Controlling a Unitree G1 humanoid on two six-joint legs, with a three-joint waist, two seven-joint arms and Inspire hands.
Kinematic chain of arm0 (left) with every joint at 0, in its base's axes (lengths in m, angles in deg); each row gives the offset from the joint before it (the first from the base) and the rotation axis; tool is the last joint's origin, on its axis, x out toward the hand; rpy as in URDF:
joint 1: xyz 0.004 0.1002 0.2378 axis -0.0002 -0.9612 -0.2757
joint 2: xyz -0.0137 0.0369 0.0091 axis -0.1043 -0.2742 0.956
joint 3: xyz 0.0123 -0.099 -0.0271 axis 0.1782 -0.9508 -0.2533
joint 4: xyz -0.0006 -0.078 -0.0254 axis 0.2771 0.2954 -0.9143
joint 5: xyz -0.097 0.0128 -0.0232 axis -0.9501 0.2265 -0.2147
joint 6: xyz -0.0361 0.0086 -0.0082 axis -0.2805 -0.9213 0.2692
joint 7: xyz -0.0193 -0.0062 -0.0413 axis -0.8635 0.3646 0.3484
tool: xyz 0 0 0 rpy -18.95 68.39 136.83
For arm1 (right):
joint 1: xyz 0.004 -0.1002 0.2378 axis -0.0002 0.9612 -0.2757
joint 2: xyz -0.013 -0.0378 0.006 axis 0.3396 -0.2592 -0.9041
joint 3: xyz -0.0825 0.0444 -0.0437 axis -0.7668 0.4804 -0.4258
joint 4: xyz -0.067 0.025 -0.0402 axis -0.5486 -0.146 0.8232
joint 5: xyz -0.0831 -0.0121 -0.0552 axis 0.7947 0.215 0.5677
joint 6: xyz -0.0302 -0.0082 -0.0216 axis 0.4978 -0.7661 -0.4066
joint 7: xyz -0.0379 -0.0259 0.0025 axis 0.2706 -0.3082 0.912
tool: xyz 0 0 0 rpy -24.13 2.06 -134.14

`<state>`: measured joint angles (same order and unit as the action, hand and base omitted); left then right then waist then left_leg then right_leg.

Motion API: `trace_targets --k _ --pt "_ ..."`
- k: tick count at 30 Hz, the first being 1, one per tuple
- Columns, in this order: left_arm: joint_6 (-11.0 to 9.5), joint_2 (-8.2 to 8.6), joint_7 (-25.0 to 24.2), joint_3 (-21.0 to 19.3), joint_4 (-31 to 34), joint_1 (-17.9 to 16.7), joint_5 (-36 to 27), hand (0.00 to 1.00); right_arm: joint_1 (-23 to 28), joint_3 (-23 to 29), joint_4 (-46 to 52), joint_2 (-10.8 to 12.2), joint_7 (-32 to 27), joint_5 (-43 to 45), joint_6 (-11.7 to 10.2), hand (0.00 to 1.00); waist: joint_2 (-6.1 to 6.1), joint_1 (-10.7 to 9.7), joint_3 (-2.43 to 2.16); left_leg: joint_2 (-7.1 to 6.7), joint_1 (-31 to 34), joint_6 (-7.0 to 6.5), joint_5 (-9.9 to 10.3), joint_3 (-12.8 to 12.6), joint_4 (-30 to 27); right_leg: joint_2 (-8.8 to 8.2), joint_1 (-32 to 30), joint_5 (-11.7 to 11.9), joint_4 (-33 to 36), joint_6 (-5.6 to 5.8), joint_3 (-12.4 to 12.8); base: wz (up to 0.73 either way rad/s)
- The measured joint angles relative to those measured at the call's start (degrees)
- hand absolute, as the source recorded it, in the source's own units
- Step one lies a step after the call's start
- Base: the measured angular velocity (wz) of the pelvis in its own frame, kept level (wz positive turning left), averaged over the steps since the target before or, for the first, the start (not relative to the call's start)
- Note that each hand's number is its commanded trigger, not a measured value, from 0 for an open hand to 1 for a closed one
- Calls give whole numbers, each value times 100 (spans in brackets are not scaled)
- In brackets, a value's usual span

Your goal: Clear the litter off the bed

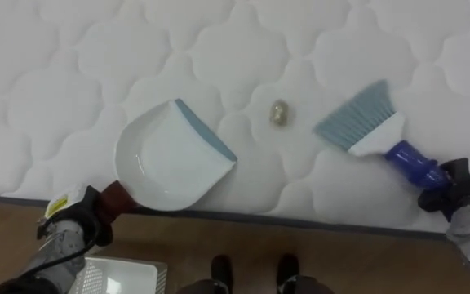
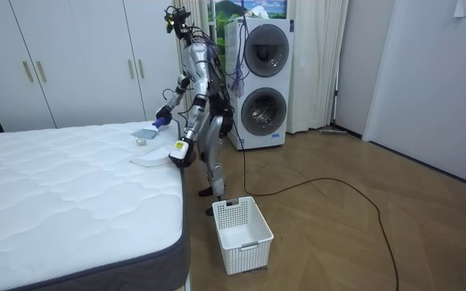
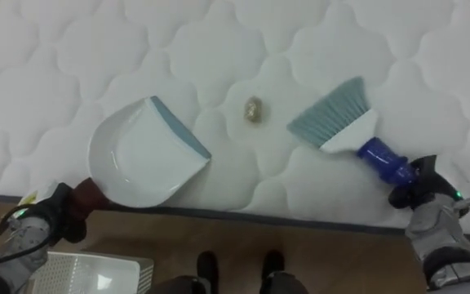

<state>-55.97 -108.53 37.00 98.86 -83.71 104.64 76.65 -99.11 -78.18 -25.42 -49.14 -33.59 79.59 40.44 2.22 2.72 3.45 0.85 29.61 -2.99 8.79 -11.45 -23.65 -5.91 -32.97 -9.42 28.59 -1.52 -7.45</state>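
A small crumpled scrap of rubbish [image 1: 280, 113] [image 3: 254, 109] lies on the white quilted mattress [image 1: 96, 57] [image 2: 55, 194], between the two tools. My left hand [image 1: 80, 216] [image 3: 43, 219] is shut on the dark handle of a white dustpan [image 1: 172, 155] [image 3: 145, 153] whose blue-edged lip faces the scrap. My right hand [image 1: 455, 189] [image 3: 419, 189] is shut on the blue handle of a hand brush [image 1: 365, 122] [image 3: 337, 121]; its grey-blue bristles rest on the mattress just right of the scrap. I stand bent forward at the bed's edge in the room view.
A white plastic basket [image 2: 241, 234] [image 1: 117, 276] stands on the wooden floor beside my feet, below the dustpan. The mattress's dark edge [image 1: 300, 219] runs across just in front of me. Stacked washing machines [image 2: 261, 81] and wardrobes [image 2: 63, 56] line the wall behind.
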Motion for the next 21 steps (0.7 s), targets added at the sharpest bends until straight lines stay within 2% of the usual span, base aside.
trace_targets --k 3,6,10,15,21 --pt "1 -170 7 25 -17 76 125 100 -191 -193 9 -295 -17 782 33 100 174 33 6 37 -36 1 0 -8 -9 43 46 29 -20 -30 11 -5" --pt "32 -259 30 31 -30 107 150 100 -349 -378 45 -492 -154 1543 147 100 264 74 7 72 -61 3 0 -4 2 89 96 80 -106 -41 -12 -3" --pt "45 -385 29 136 12 139 155 100 -602 -416 87 -517 -225 2282 219 100 329 60 20 68 -72 5 1 -1 38 88 91 82 -111 -46 -50 0" --pt "100 -411 30 147 33 161 294 100 -718 -655 558 -698 -497 3457 353 100 385 89 15 80 -77 7 -1 -21 75 104 125 99 -198 -46 -56 0" --pt "97 -433 93 194 27 172 334 100 -1039 -1130 788 -711 -724 3905 457 100 453 134 30 82 -125 9 0 -77 123 102 138 102 -206 -42 -43 -1"
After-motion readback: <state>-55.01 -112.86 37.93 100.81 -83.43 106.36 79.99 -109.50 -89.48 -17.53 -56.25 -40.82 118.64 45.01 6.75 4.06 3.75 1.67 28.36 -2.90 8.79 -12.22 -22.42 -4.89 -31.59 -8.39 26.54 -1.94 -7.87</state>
